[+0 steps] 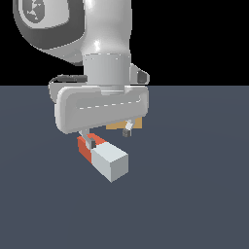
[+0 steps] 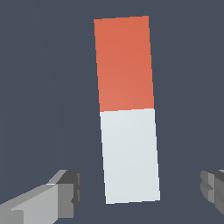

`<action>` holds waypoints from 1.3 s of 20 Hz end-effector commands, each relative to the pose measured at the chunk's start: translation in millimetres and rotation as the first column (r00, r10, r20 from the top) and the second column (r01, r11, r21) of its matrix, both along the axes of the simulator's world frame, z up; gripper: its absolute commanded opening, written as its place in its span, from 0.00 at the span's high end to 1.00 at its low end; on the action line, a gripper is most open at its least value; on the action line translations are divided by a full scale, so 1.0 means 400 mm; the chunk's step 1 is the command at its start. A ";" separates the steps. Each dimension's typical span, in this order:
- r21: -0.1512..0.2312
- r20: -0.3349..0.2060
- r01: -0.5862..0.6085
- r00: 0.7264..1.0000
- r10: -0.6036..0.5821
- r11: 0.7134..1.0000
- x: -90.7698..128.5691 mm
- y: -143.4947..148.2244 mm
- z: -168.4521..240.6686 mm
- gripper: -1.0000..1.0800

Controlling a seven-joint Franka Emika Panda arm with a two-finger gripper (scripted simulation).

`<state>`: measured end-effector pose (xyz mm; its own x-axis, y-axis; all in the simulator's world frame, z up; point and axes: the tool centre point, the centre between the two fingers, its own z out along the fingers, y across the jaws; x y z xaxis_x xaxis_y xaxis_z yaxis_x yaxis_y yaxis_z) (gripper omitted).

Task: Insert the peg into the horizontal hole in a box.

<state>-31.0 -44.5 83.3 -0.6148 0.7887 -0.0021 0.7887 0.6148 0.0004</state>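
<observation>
The peg [image 1: 103, 158] lies flat on the dark blue-grey floor [image 1: 194, 194], near the middle of the exterior view, with its pale grey-white half pointing toward the camera and to the exterior view's right, and its red-orange half pointing away, partly hidden under the arm. The gripper [image 1: 109, 137] hangs directly above the pale end, its broad grey-white body blocking much of what lies behind. Its two dark-tipped fingers [image 1: 91, 142] are spread wide, one low beside the red-orange half and the other off to the exterior view's right, clear of the peg. In the wrist view the peg [image 2: 127, 109] runs lengthwise between the two fingertips [image 2: 65, 188], which sit well apart on either side of the pale end with floor showing between each tip and the bar; nothing is held. The box [image 1: 125, 124] shows only as a thin tan strip just below the gripper body, farther back than the peg. Its face and the hole are hidden behind the gripper, so their direction cannot be told.
</observation>
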 end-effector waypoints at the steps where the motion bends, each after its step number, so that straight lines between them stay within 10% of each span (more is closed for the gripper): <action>1: 0.001 0.000 -0.032 0.999 0.032 0.999 -0.002 -0.003 -0.010 0.04; 26: 0.001 -0.002 -0.065 0.998 0.065 0.998 -0.005 -0.008 -0.145 0.04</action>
<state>-33.7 -47.7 28.3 -0.6648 0.7470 0.0013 0.7470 0.6648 -0.0011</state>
